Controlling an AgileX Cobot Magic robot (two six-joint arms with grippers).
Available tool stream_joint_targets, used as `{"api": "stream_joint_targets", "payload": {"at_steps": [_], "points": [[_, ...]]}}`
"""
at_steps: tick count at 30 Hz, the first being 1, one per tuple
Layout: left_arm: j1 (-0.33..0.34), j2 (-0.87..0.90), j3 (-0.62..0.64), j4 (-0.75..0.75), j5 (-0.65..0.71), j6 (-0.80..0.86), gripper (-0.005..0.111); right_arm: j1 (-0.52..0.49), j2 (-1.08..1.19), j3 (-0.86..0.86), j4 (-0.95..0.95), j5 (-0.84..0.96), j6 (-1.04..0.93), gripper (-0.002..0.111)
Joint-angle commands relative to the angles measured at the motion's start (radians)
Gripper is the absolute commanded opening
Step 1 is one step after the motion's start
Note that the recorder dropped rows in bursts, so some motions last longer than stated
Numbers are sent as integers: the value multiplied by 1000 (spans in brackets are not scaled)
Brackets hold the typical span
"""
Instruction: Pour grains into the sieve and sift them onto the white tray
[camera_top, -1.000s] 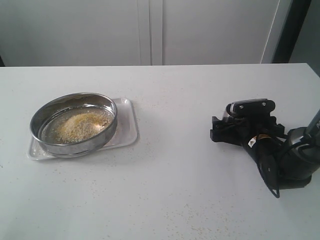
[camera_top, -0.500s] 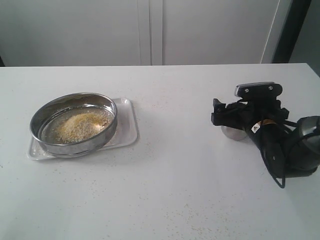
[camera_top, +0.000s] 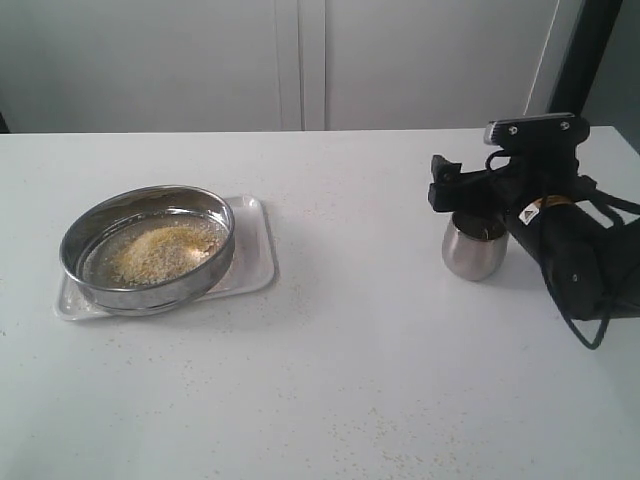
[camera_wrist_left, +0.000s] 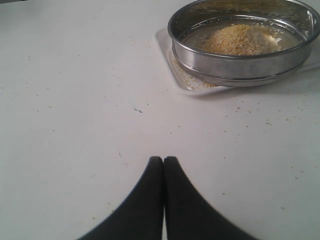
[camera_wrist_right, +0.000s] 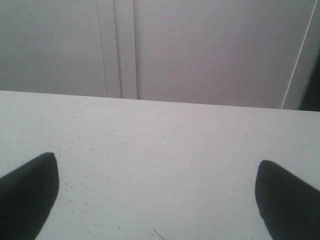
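The sieve (camera_top: 214, 268), a wide steel ring, rests on the white tray (camera_top: 256, 250) at the left of the table. Yellow and pale grains (camera_top: 158, 252) lie heaped on its mesh. The left wrist view shows the sieve (camera_wrist_left: 235, 64), the grains (camera_wrist_left: 239, 39) and a corner of the tray (camera_wrist_left: 169, 62), with a few grains on the tray under the ring. My left gripper (camera_wrist_left: 163, 161) is shut on nothing, low over bare table short of the tray. My right gripper (camera_top: 452, 190) hovers open just above a small steel cup (camera_top: 474, 250); its fingers (camera_wrist_right: 31, 189) are wide apart.
The steel cup stands upright on the right of the table, under the right arm (camera_top: 565, 250). Stray grains are scattered over the tabletop (camera_top: 390, 440) near the front edge and around the tray. White cabinet doors (camera_top: 300, 60) stand behind the table.
My right arm has lifted and drawn back from the table, uncovering the steel cup, which stays standing. The sieve, the tray and the grains have not moved.
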Motion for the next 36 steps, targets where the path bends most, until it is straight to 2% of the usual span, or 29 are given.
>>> {"api": "stream_joint_targets", "payload": {"at_steps": [1, 13, 24, 36], "points": [[2, -4, 5, -7, -1, 0, 0, -2, -77, 0, 0, 105, -10, 93], [2, -4, 5, -7, -1, 0, 0, -2, -293, 0, 0, 468, -10, 39], [2, -4, 5, -7, -1, 0, 0, -2, -462, 0, 0, 747, -10, 2], [2, -4, 5, -7, -1, 0, 0, -2, -571, 0, 0, 1022, -10, 0]]}}
